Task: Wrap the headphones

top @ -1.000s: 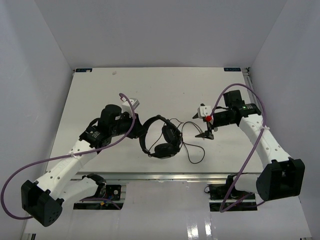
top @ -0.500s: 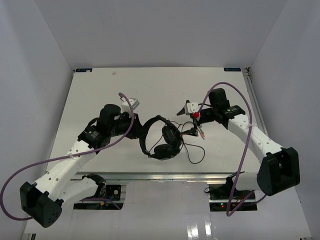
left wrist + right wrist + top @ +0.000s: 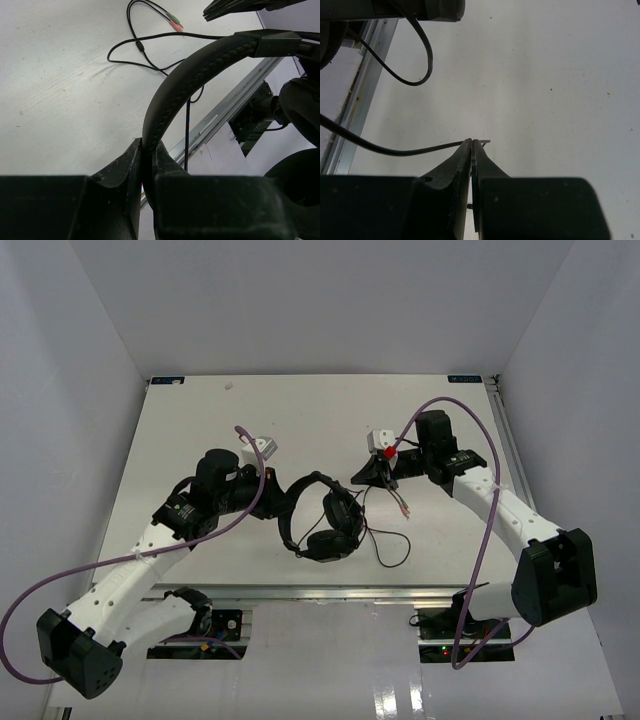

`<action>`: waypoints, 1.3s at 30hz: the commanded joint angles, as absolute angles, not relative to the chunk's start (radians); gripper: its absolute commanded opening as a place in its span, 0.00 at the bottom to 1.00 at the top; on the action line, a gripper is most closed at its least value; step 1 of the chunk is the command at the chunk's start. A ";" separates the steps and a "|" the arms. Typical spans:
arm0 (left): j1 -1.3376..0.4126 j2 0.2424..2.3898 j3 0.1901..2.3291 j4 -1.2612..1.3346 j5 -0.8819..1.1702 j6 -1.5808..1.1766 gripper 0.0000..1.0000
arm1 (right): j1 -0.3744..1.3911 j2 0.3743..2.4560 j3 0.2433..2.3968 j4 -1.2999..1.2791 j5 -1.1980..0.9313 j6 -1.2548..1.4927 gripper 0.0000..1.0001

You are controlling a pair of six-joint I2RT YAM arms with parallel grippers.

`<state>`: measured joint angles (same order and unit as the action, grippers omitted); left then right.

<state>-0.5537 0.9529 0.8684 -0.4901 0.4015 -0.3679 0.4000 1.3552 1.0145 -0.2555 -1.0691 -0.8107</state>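
Observation:
The black headphones (image 3: 325, 525) sit at the table's middle front with the headband arched up. My left gripper (image 3: 281, 502) is shut on the headband (image 3: 200, 65), pinched between its fingertips (image 3: 148, 150). The thin dark cord (image 3: 392, 552) loops over the table to the right of the ear cups, and its reddish tips (image 3: 403, 510) lie loose there. My right gripper (image 3: 362, 476) is just right of the headband's top. It is shut on nothing, and the cord (image 3: 395, 150) runs behind its closed tips (image 3: 471, 143), with a short bit poking out on the far side.
The white table (image 3: 300, 420) has white walls on three sides. A metal rail (image 3: 350, 592) runs along its near edge. Purple robot cables (image 3: 60, 580) hang beside both arms. A small grey mark (image 3: 229, 386) is on the far left of the tabletop.
My right gripper moved left toward the headphones and went from open to shut. The left gripper kept its hold on the headband.

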 commanded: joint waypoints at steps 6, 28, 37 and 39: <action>-0.554 0.895 0.908 -0.475 0.424 -0.387 0.00 | 0.400 1.289 1.036 -0.363 -0.942 -0.946 0.61; -0.554 0.896 0.941 -0.468 0.415 -0.407 0.00 | 0.502 1.336 0.949 -0.037 -1.286 -0.673 0.58; -0.554 0.889 0.917 -0.468 0.415 -0.394 0.00 | 0.450 1.274 0.955 -0.086 -1.246 -0.686 0.08; -0.554 0.891 0.906 -0.469 0.406 -0.379 0.00 | 0.434 1.272 1.045 -0.256 -1.193 -0.809 0.08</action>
<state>-0.5537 0.9192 0.8948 -0.5011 0.3992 -0.3818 0.4691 1.3150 0.9348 -0.1003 -1.2333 -0.7019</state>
